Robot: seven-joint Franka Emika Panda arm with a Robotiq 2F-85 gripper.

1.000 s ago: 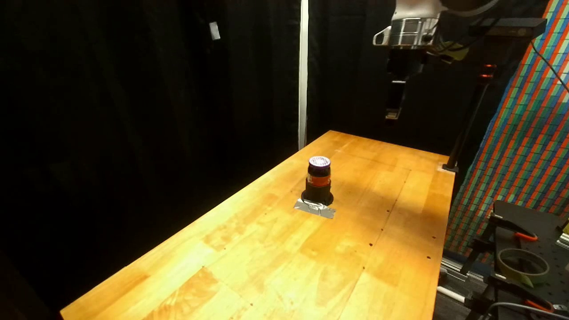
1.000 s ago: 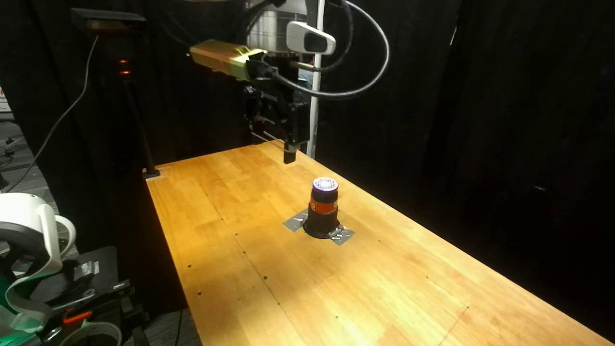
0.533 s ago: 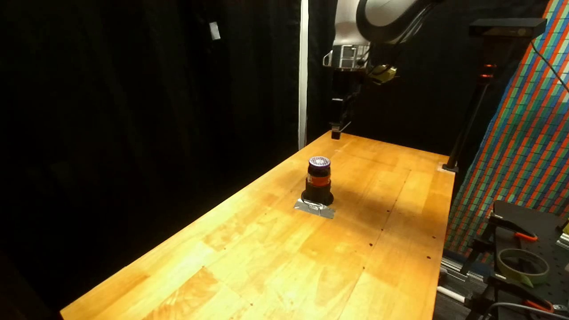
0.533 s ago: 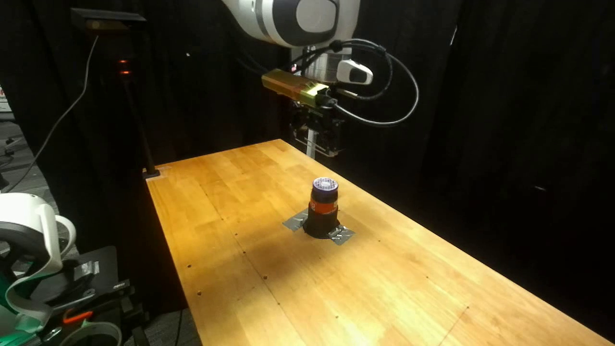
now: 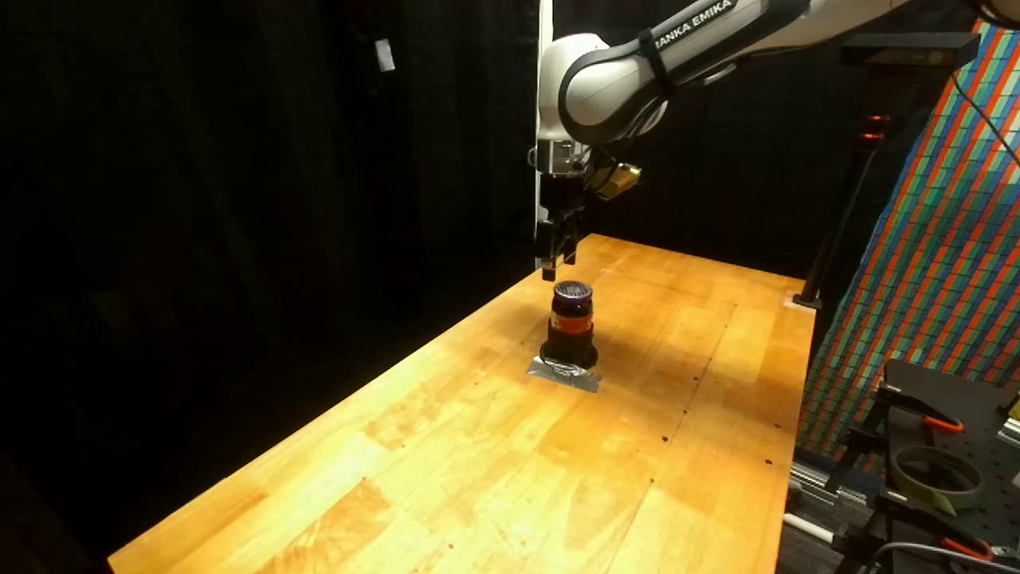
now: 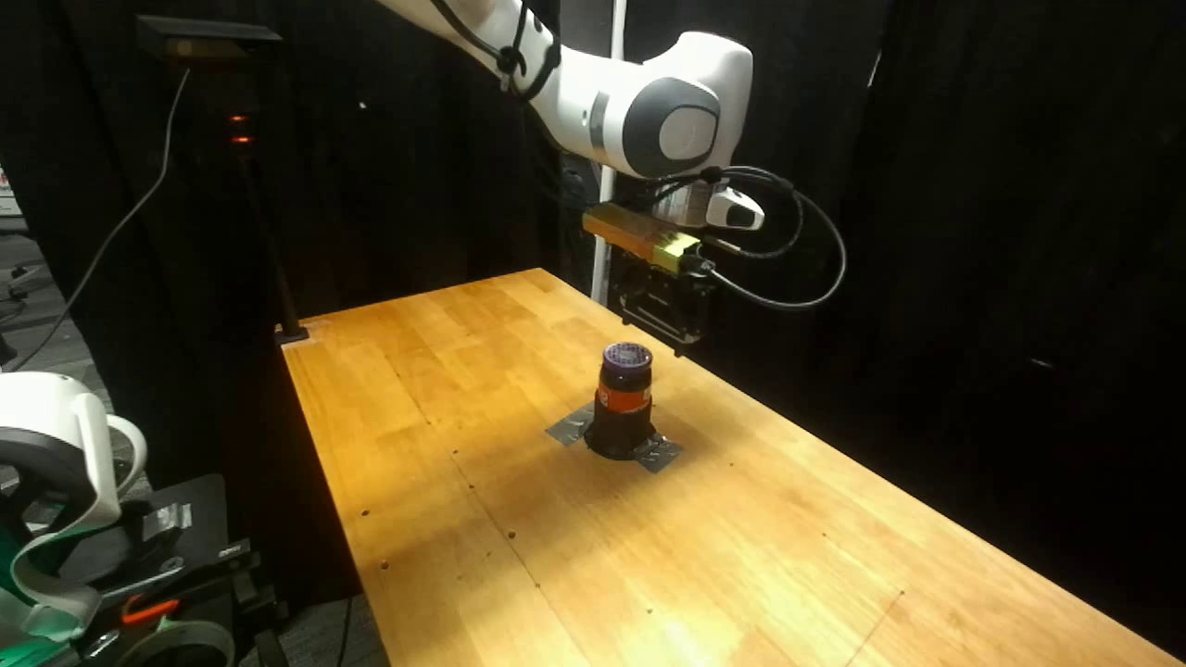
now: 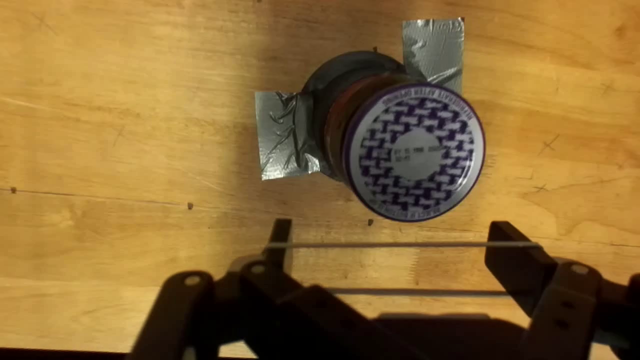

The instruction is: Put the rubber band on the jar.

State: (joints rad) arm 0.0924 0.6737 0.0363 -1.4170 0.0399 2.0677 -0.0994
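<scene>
Counted on the wooden surface [image 5: 510, 478]: one jar [image 6: 625, 389], one black holder [image 6: 619, 434] beneath it, two strips of silver tape [image 7: 287, 135] at the foot of the holder. Counted at the gripper [image 7: 391, 239]: two fingers [image 7: 520, 270] and one rubber band [image 7: 360, 245], showing in the wrist view as two strands. Counted above: one robot arm [image 5: 606, 88], with one yellow box [image 6: 639, 238] mounted near the wrist. Noted in an exterior view one black post [image 5: 837, 219] at the far corner of the surface and, beside the long edge running from that post, one dark stand [image 5: 932, 383] with one roll of tape [image 5: 960, 499] lying on top.

Found the jar upright in both exterior views, seated in the holder, with an orange-red label round the middle and one purple-and-white patterned lid [image 7: 415, 152]. Located nearer the long edge away from the post, well apart from the visible corners.

Found the gripper pointing down, with fingers spread wide apart. Observed the rubber band stretched straight across both fingers, close to the tips, touching each. Positioned above the surface, off the jar toward that nearer long edge. Judged apart from the jar, with bare wood visible in the wrist view between the lid and the closer strand. Unable to tell the height of the fingertips against the lid.
</scene>
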